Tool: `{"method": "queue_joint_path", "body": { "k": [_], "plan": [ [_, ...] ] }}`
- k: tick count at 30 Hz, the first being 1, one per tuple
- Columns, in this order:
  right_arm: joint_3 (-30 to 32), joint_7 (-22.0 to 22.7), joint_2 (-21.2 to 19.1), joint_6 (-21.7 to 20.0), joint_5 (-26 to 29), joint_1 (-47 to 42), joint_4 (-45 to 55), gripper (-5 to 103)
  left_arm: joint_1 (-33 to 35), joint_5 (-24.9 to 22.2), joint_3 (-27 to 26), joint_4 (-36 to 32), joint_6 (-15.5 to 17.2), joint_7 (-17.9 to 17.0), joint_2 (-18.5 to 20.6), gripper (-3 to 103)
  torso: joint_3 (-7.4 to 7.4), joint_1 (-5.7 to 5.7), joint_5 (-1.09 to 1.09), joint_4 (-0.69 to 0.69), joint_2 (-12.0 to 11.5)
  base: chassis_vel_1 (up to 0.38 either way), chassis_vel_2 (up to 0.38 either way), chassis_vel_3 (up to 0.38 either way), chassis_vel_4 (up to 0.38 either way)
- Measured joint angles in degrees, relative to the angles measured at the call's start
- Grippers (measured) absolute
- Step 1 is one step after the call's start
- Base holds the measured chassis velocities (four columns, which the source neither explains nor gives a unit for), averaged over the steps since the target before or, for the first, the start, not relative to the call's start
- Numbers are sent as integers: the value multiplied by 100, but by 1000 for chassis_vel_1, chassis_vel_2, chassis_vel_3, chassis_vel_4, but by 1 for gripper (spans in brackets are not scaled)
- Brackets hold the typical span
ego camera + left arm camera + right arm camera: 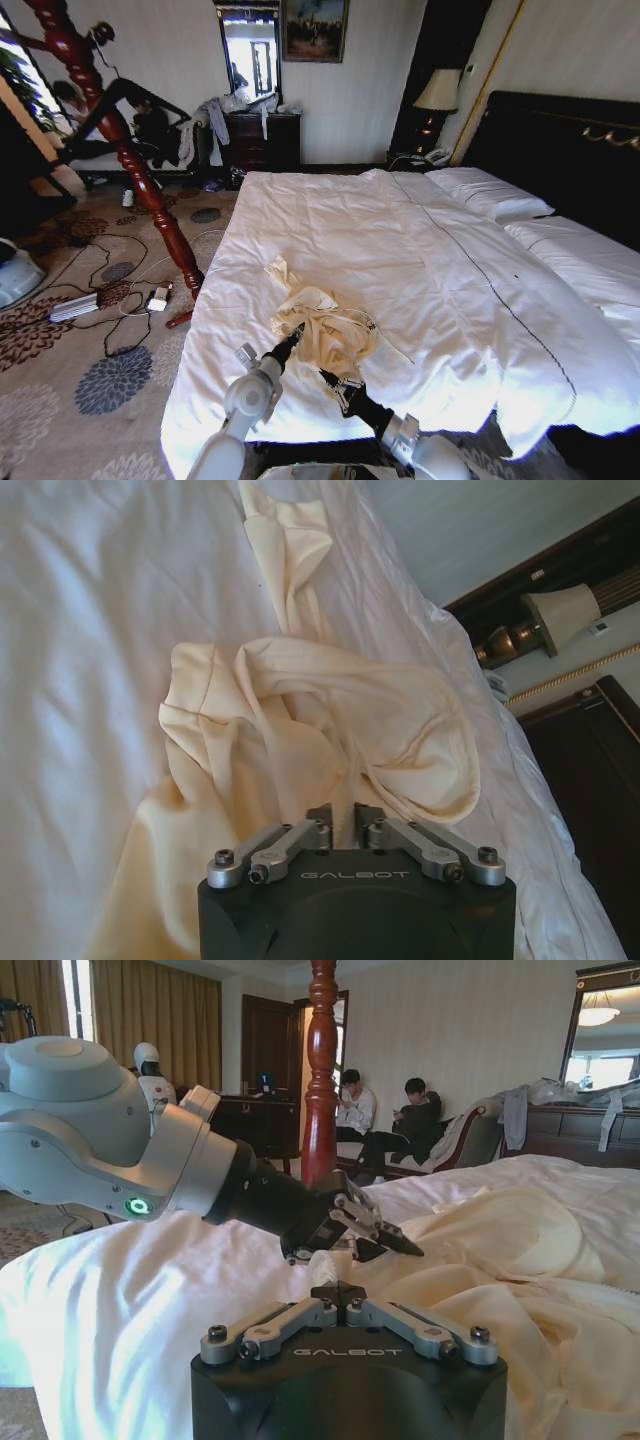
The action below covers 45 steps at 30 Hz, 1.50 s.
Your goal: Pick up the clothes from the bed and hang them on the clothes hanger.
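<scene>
Garment point(322, 322) lies crumpled on bed point(450, 300) near foot edge; left gripper point(290, 345) is closing on its near edge, then lift slowly; right gripper point(335, 385) beside garment, fingers together, empty.

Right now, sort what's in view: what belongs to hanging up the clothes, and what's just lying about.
Job:
cream garment
bed
left gripper, closing on the garment
right gripper, beside it

Lying about:
cables
lamp
dresser
</scene>
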Motion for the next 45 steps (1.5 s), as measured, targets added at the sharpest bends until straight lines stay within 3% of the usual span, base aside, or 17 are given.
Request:
{"method": "queue_joint_path", "body": {
  "k": [2,8,10,12,14,16,18,22,23,25,27,28,30,32,36,41,45],
  "plan": [
    [10,0,-6,2,0,-8,13,0,0,-3,-4,-1,2,0,10,6,0,0,0,0,0,0,0,0,0],
    [26,13,-25,38,76,-38,57,0,36,15,-46,-30,1,11,31,1,0,0,0,0,0,0,0,0,0],
    [21,-30,-47,182,385,-77,107,3,42,27,-92,-30,-23,27,40,1,0,0,0,0,0,0,0,0,0],
    [32,-358,-57,471,826,-88,130,14,42,29,-169,-27,-62,37,44,1,0,0,0,0,0,0,0,0,0],
    [49,-548,-60,634,1031,-85,148,14,42,29,-216,-24,-79,39,50,1,0,0,0,0,0,0,0,0,0],
    [101,-733,-59,862,1571,-46,326,25,77,29,-341,-30,-119,47,89,1,0,0,0,-1,0,0,0,0,0],
    [132,-733,-41,879,1881,14,465,30,103,34,-393,-41,-141,58,114,1,0,0,0,-1,0,0,0,0,0],
    [349,-368,80,730,3248,429,1035,47,260,141,-654,-85,-286,178,268,1,0,0,-1,1,0,0,0,0,0],
    [349,-368,80,730,3248,429,1035,47,260,141,-654,-85,-286,178,268,1,0,0,-1,1,0,0,0,0,0],
    [480,131,95,481,3358,598,1145,57,318,142,-774,-135,-313,199,327,1,0,0,0,1,0,0,0,0,0],
    [671,1284,42,-358,2688,853,1050,69,402,164,-906,-244,-322,214,394,1,0,0,0,0,0,0,0,0,0],
    [712,1523,-10,-614,2396,963,918,69,431,189,-946,-289,-329,218,413,1,0,0,-1,0,0,0,0,0,0],
    [724,1627,-42,-745,2237,1033,820,74,453,215,-971,-319,-333,221,427,1,0,0,0,0,0,0,0,0,0],
    [670,1876,-161,-1246,1950,1375,436,84,552,335,-1082,-433,-376,224,462,1,0,0,1,0,0,0,0,0,0],
    [458,1926,-266,-1828,2141,1753,159,98,660,396,-1205,-548,-432,223,500,1,0,0,0,-2,0,0,0,0,0],
    [188,1881,-330,-2354,2503,2282,-281,103,772,413,-1360,-681,-452,218,502,1,0,0,0,1,0,0,0,0,0],
    [49,1700,-428,-2629,3186,2611,-484,96,847,419,-1427,-833,-443,188,503,1,0,0,1,-1,0,0,0,0,0]
  ]
}}
